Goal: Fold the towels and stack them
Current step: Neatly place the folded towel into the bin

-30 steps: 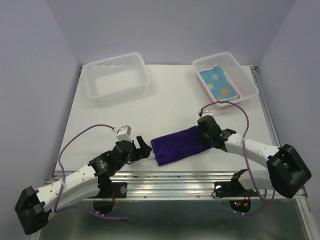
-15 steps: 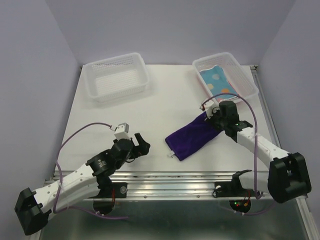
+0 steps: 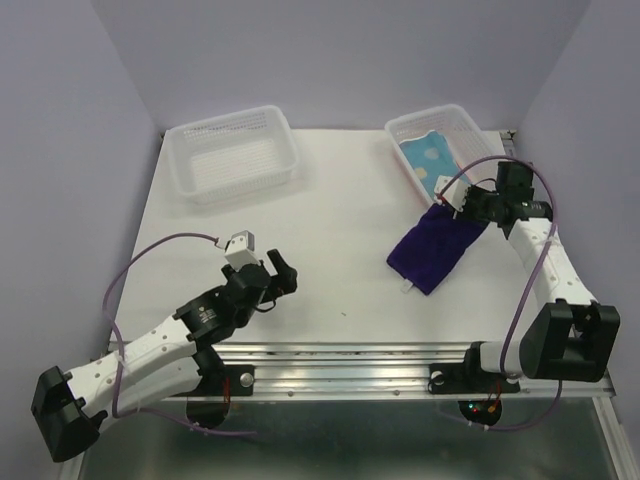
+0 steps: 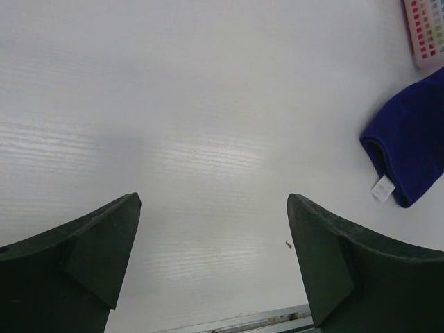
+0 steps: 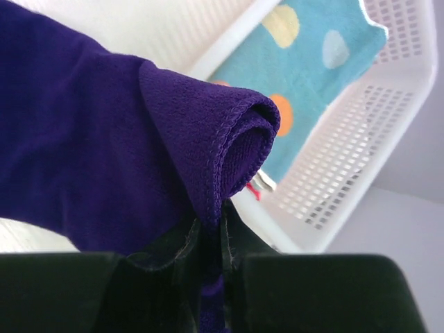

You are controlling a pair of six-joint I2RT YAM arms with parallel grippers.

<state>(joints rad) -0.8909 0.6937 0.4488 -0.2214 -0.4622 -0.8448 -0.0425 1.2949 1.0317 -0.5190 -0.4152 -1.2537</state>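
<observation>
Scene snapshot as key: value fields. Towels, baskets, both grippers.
purple towel: folded, one end pinched by right gripper, white tag at the other end
spotted blue towel: lying in right basket
left basket: no towel visible
left gripper: open, holding nothing, over table
right gripper: shut on purple towel, beside right basket

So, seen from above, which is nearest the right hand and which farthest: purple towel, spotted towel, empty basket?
1. Purple towel, held in the right hand.
2. Spotted towel, in the right basket just behind it.
3. Empty basket, far back left corner.
</observation>
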